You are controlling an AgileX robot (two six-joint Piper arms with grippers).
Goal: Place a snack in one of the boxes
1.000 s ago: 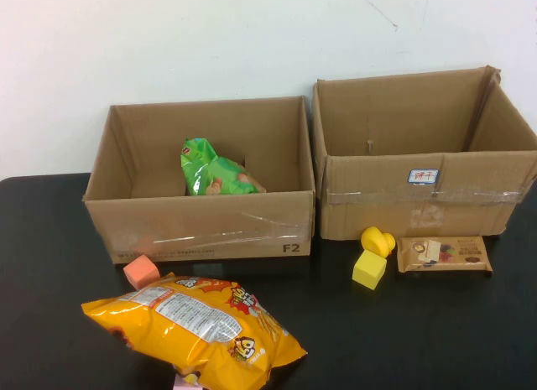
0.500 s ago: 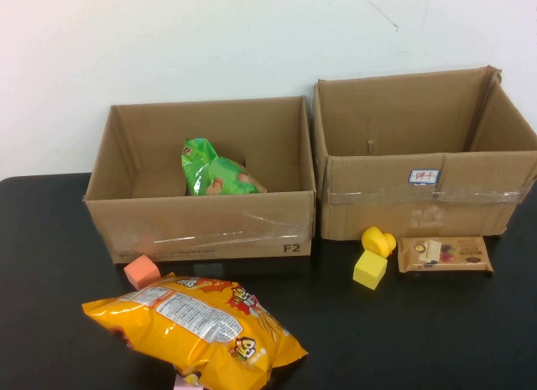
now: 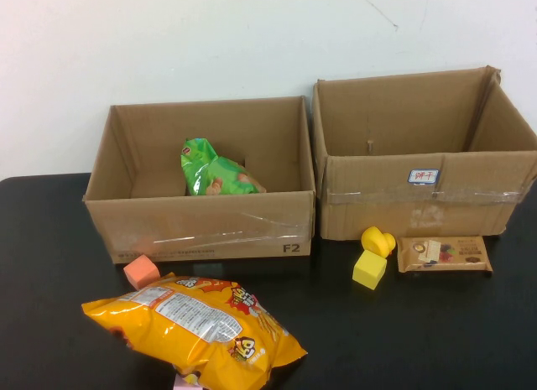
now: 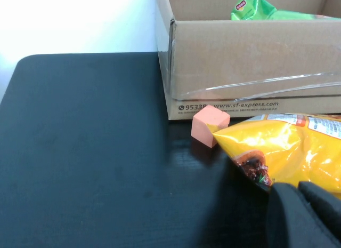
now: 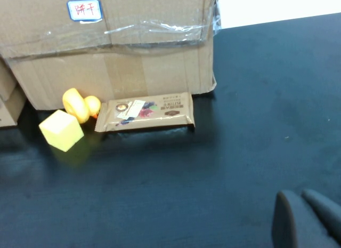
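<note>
A big orange chip bag (image 3: 193,327) lies on the black table in front of the left box (image 3: 201,226), which holds a green snack bag (image 3: 214,174). The right box (image 3: 419,197) looks empty. A brown snack bar (image 3: 443,253) lies flat in front of it. Neither gripper shows in the high view. In the left wrist view my left gripper (image 4: 299,188) is shut and empty, just at the edge of the chip bag (image 4: 287,152). In the right wrist view my right gripper (image 5: 301,196) is shut and empty above bare table, well short of the snack bar (image 5: 145,112).
A pink cube (image 3: 141,272) sits between the chip bag and the left box. A yellow cube (image 3: 369,270) and a yellow duck (image 3: 377,239) sit left of the snack bar. A white wall stands behind both boxes.
</note>
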